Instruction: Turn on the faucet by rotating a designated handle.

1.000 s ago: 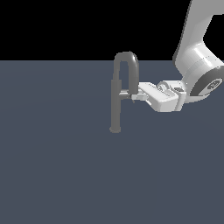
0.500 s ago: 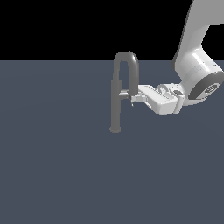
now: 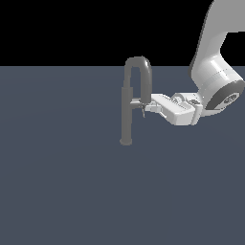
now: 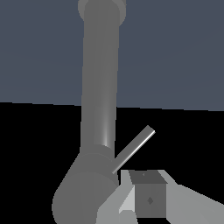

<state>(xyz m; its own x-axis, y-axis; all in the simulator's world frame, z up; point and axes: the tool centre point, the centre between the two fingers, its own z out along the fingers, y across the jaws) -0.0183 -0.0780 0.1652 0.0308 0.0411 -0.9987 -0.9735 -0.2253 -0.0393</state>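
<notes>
In the exterior view the faucet (image 3: pixel 127 110) is a thin grey post on a round foot, with an arched spout (image 3: pixel 139 64) curving over and down. The handle (image 3: pixel 137 101) is a short grey bar sticking out from the post at mid-height, toward the exterior view's right. My gripper (image 3: pixel 143 108) reaches in level from the exterior view's right, its tips right at the handle's outer end and beside the spout's mouth. It looks shut with nothing held. Seen from the wrist, the post (image 4: pixel 100 87) fills the frame, the handle (image 4: pixel 134 148) slants out as a thin bar, and a fingertip (image 4: pixel 148 199) sits just beside it.
The faucet stands alone on a flat dark blue-grey surface (image 3: pixel 72 191). My white arm (image 3: pixel 215 72) comes down from the exterior view's upper right. Nothing else shows around the post.
My gripper has crept slightly down. The faucet's handle has turned a little.
</notes>
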